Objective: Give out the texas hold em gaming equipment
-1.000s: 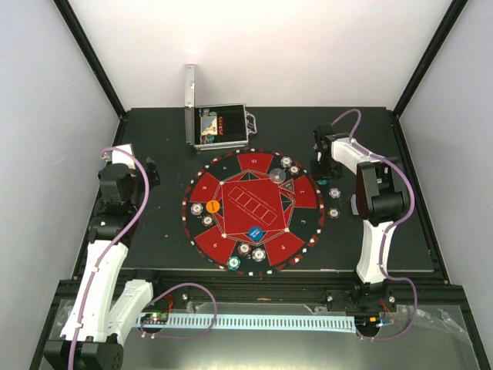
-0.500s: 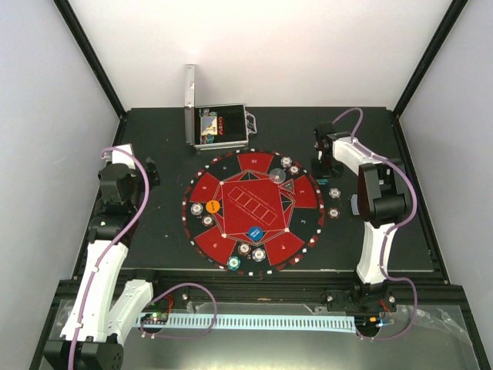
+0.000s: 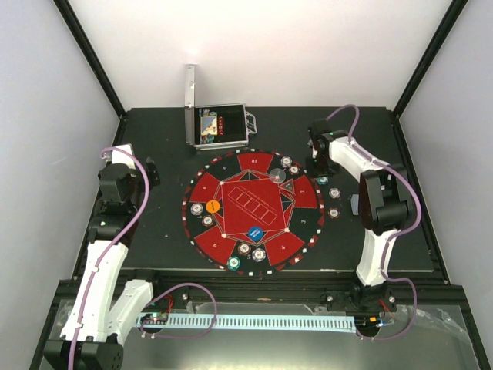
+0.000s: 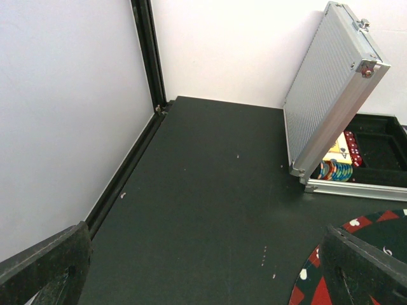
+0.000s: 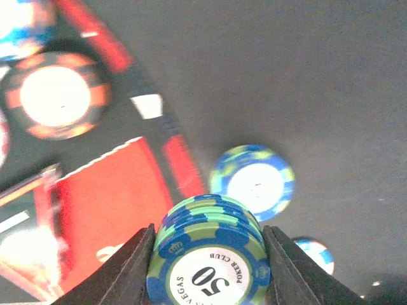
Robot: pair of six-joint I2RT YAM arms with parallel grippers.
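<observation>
My right gripper [image 5: 208, 264] is shut on a stack of blue-green poker chips [image 5: 210, 229] marked 50. In the top view it [image 3: 318, 152] hangs over the table just beyond the mat's right rim. Below it lie a blue-green chip [image 5: 253, 181] and another [image 5: 315, 254] on bare table, and a brown-red chip [image 5: 57, 95] on the mat. Three chips [image 3: 335, 193] lie right of the mat. More chips [image 3: 244, 249], an orange disc [image 3: 213, 206], a blue disc [image 3: 255, 232] and a clear disc [image 3: 279, 176] sit on the mat. My left gripper [image 4: 203, 273] is open and empty over bare table at the left [image 3: 146, 173].
The round red-and-black mat [image 3: 231, 231] fills the table's middle. The open silver case [image 3: 219, 127] stands behind it, lid upright [image 4: 331, 95], with chips inside [image 4: 335, 170]. Black frame posts and white walls bound the table on the left, right and back.
My right gripper has moved a little back and to the left with the chip stack, its elbow swinging right. The left arm has not moved.
</observation>
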